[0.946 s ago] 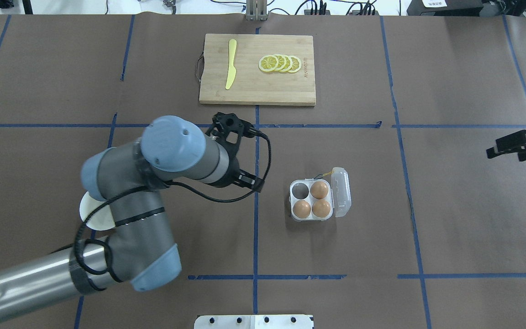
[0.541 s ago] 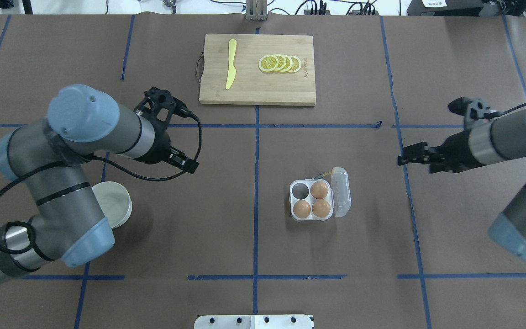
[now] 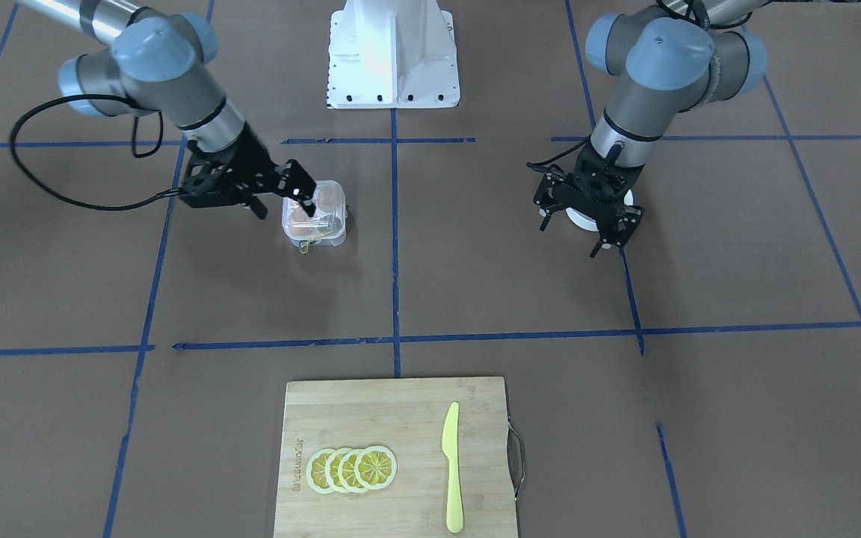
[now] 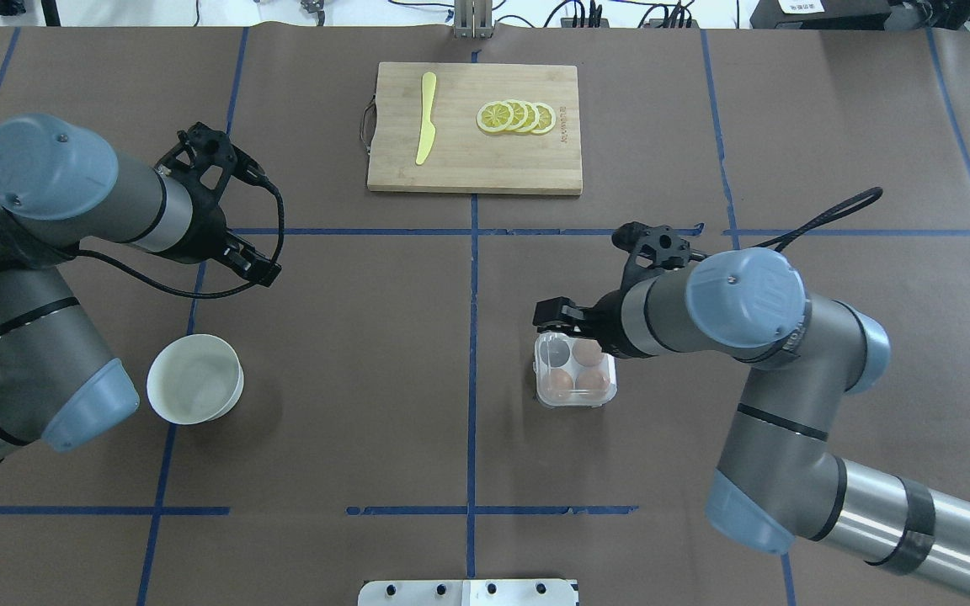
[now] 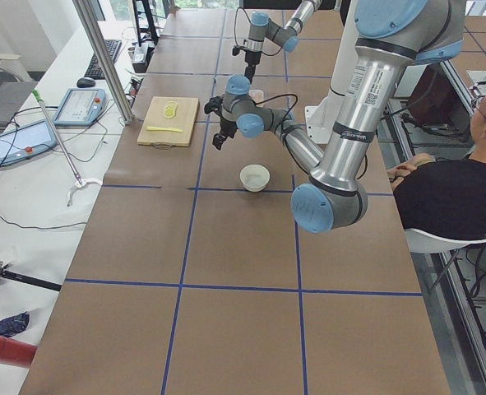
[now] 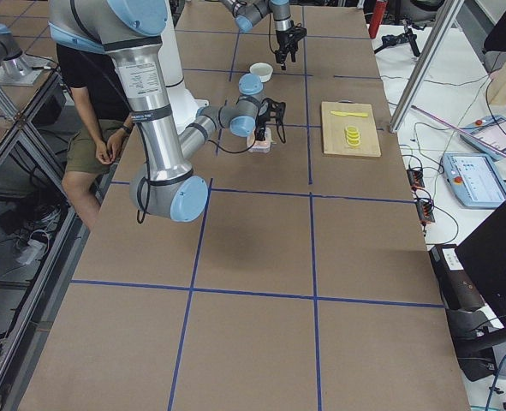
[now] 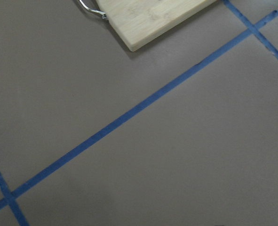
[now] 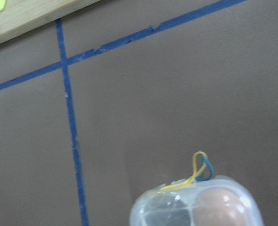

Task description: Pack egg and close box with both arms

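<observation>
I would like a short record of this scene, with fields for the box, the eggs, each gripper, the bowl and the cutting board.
box: clear lid down over the cells
eggs: three inside, one cell empty
right gripper: at the lid; open
left gripper: open, holds nothing, away from the box
bowl: white, empty
cutting board: lemon slices and yellow knife on it

You're working in a robotics lab; your table is papered brown and gridded with blue tape; teach pendants and cables lie alongside; aluminium posts stand at its edge; a white pedestal stands on it.
</observation>
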`<state>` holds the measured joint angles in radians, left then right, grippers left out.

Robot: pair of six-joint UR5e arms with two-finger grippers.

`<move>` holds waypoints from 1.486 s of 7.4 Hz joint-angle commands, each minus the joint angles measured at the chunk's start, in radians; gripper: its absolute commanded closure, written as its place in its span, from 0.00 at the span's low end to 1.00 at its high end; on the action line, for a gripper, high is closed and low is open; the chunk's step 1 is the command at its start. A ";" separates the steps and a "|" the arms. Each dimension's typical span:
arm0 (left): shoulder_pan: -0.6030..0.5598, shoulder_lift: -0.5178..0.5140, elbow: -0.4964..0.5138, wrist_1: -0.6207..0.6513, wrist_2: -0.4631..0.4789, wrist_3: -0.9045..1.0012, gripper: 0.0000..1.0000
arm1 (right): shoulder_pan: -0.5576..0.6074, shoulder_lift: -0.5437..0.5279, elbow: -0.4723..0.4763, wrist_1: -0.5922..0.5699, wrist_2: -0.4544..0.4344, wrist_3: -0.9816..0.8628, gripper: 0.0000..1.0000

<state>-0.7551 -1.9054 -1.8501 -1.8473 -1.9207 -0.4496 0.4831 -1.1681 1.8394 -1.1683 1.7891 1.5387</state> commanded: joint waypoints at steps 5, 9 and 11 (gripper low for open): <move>-0.418 0.296 -0.005 -0.007 -0.196 0.389 0.00 | 0.335 -0.242 0.286 -0.214 0.301 -0.186 0.00; -0.702 0.322 0.193 -0.004 -0.425 0.476 0.00 | 0.774 -0.603 0.264 -0.214 0.526 -0.914 0.00; -0.747 0.353 0.195 0.005 -0.439 0.459 0.00 | 0.961 -0.666 0.120 -0.222 0.578 -1.290 0.00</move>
<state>-1.4677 -1.5711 -1.6643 -1.8453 -2.3392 0.0192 1.3245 -1.7866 2.0471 -1.3870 2.3272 0.4771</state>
